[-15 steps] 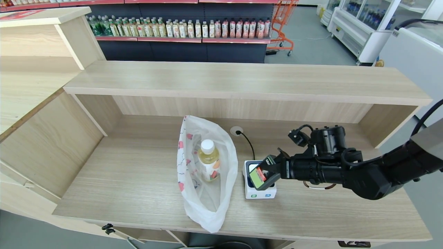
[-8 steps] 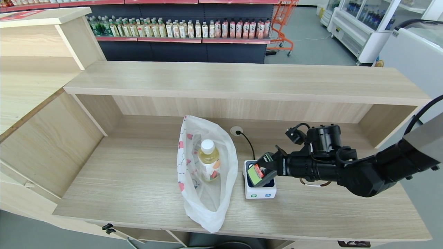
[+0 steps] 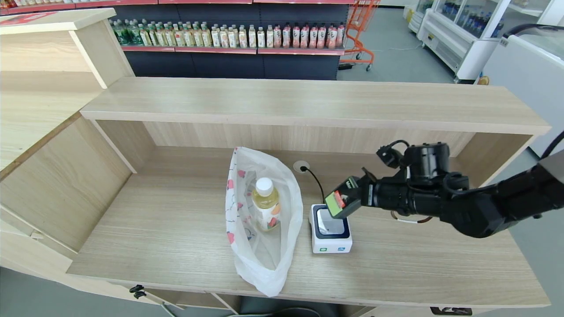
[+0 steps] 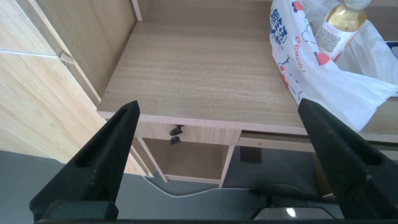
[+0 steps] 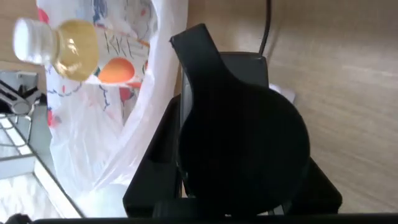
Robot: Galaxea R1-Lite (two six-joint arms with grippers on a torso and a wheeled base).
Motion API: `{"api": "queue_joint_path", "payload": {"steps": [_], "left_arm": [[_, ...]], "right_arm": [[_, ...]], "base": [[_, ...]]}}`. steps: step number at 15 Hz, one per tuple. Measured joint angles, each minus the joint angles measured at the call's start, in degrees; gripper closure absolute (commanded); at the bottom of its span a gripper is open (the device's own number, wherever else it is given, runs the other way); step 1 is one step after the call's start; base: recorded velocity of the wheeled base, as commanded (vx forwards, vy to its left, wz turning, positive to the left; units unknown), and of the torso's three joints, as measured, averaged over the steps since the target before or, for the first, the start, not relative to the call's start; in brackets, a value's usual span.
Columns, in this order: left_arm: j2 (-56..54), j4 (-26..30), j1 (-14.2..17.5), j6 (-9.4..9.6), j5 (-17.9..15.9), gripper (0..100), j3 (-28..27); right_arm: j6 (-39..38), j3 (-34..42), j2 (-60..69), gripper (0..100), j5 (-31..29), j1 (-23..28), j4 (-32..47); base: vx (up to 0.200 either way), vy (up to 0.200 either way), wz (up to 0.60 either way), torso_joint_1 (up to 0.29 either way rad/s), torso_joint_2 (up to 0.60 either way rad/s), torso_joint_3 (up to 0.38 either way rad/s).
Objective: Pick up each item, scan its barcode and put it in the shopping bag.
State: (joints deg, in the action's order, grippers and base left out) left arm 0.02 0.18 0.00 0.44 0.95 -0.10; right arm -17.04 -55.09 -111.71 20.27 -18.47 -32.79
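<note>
Over on the left, the left gripper (image 4: 217, 112) hangs off the front edge of the wooden counter (image 3: 176, 229). Its two dark fingers (image 4: 93, 168) are spread wide apart with nothing between them.

Just left of the middle of the head frame, the white shopping bag (image 3: 264, 259) lies on the counter with its mouth gaping. It has red and blue figures printed along its side. A bottle (image 3: 265, 204) of pale yellow drink with a white cap stands inside it, leaning a little against the plastic. The right wrist camera catches the same bottle (image 5: 68, 50) in the bag's open mouth.

Just beside the bag, right of centre, sits the scanner (image 3: 331, 233), a small white box with a dark window on top. A black cable (image 3: 316, 182) runs from it back to a round hole in the counter.

Just above the scanner's far edge, and clear of it, the right gripper (image 3: 341, 202) is clamped on a small green item (image 3: 335, 205) with a red patch. The item is tilted, its green face turned toward the bag. The dark arm stretches away behind it to the right edge of the frame.
</note>
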Motion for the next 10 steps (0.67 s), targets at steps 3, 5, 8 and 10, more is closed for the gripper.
{"api": "queue_joint_path", "payload": {"steps": [3, 5, 8, 10], "left_arm": [[0.0, 0.0, 0.0, 0.0, 0.0, 0, 0.0], [0.0, 0.0, 0.0, 0.0, 0.0, 0, 0.0], [0.0, 0.0, 0.0, 0.0, 0.0, 0, 0.0], [0.0, 0.0, 0.0, -0.11, 0.0, 0, 0.0]], "right_arm": [[11.5, 0.7, 9.8, 100, -0.5, 4.4, 5.6], [21.9, 7.2, 14.9, 100, -0.5, 7.2, 4.7], [25.8, 15.7, 19.7, 100, -0.4, 9.0, -2.1], [24.6, 16.9, 21.2, 100, -0.3, 7.9, -2.4]], "base": [[0.0, 0.0, 0.0, 0.0, 0.0, 0.0], [0.0, 0.0, 0.0, 0.0, 0.0, 0.0], [0.0, 0.2, 0.0, -0.002, 0.0, 0.007], [0.0, 0.2, 0.0, 0.017, 0.01, 0.002]]}}
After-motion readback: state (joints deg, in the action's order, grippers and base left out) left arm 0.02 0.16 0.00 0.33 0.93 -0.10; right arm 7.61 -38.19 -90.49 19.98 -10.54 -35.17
